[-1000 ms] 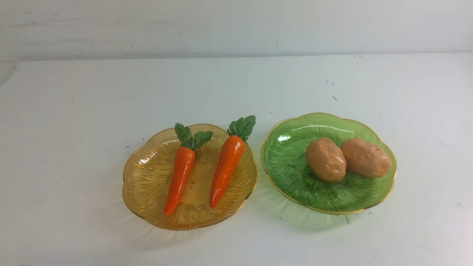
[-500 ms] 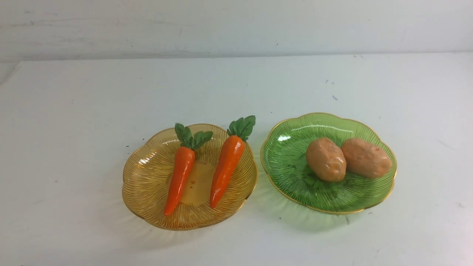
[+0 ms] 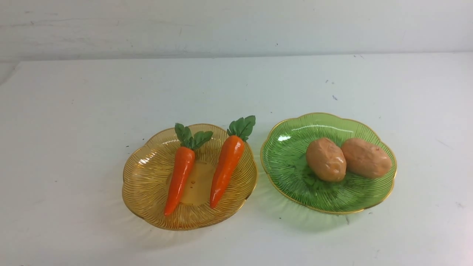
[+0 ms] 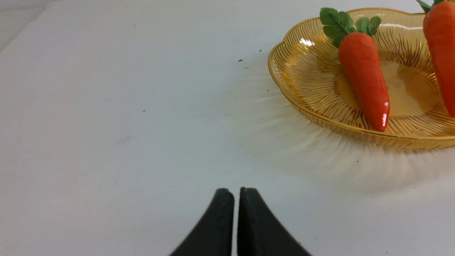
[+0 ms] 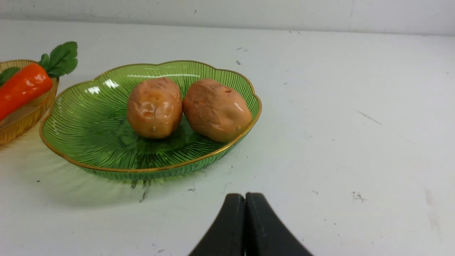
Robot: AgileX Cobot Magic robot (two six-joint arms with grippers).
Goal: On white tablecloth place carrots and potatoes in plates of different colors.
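Note:
Two orange carrots point(image 3: 180, 179) point(image 3: 227, 164) with green tops lie side by side in the amber plate point(image 3: 147, 184) on the white tablecloth point(image 3: 74, 129). Two tan potatoes point(image 3: 326, 159) point(image 3: 366, 158) rest touching each other in the green plate point(image 3: 288, 166) to its right. Neither arm shows in the front view. My left gripper point(image 4: 236, 193) is shut and empty, hovering off the amber plate point(image 4: 309, 71) and the nearer carrot point(image 4: 364, 76). My right gripper point(image 5: 245, 199) is shut and empty, close to the green plate point(image 5: 89, 131) with its potatoes point(image 5: 154, 106) point(image 5: 215, 108).
A pale wall point(image 3: 236, 26) runs along the far edge of the table. Small dark specks point(image 3: 333, 97) dot the cloth behind the green plate. The two plates sit almost rim to rim at the table's middle.

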